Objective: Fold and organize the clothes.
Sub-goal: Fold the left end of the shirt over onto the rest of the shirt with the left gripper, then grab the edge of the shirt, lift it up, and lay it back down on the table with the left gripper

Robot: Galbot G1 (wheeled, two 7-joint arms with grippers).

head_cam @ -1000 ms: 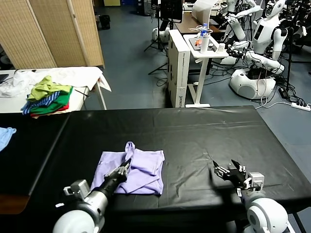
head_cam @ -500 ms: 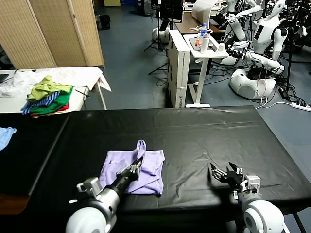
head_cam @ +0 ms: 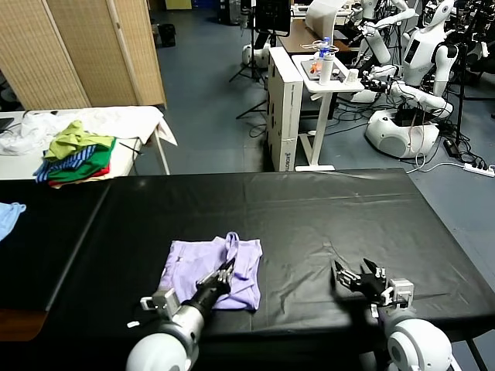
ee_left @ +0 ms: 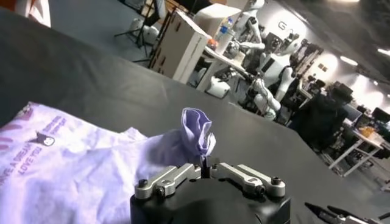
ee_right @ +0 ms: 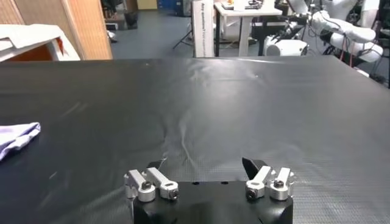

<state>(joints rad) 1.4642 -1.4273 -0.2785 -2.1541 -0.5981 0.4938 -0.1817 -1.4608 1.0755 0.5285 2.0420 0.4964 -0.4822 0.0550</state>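
Observation:
The pale lavender T-shirt (head_cam: 199,261) lies partly folded on the black table (head_cam: 325,205), near the front edge and left of centre. Purple print shows on its flat part (ee_left: 46,139). My left gripper (head_cam: 227,270) is over the shirt's right side, shut on a raised fold of fabric (ee_left: 198,131) that stands up from between its fingertips (ee_left: 205,164). My right gripper (head_cam: 349,276) rests low over bare table to the right, open and holding nothing (ee_right: 204,165). One corner of the shirt (ee_right: 16,134) shows far off in the right wrist view.
A pile of green, yellow, striped and red garments (head_cam: 75,153) sits on a white side table (head_cam: 128,120) at the back left. A light blue cloth (head_cam: 8,216) lies at the left edge. A white cart (head_cam: 298,108) and other robots stand beyond the table.
My left gripper has carried the pinched fold to the right across the shirt, and the fold now stands lower. The right gripper has barely moved.

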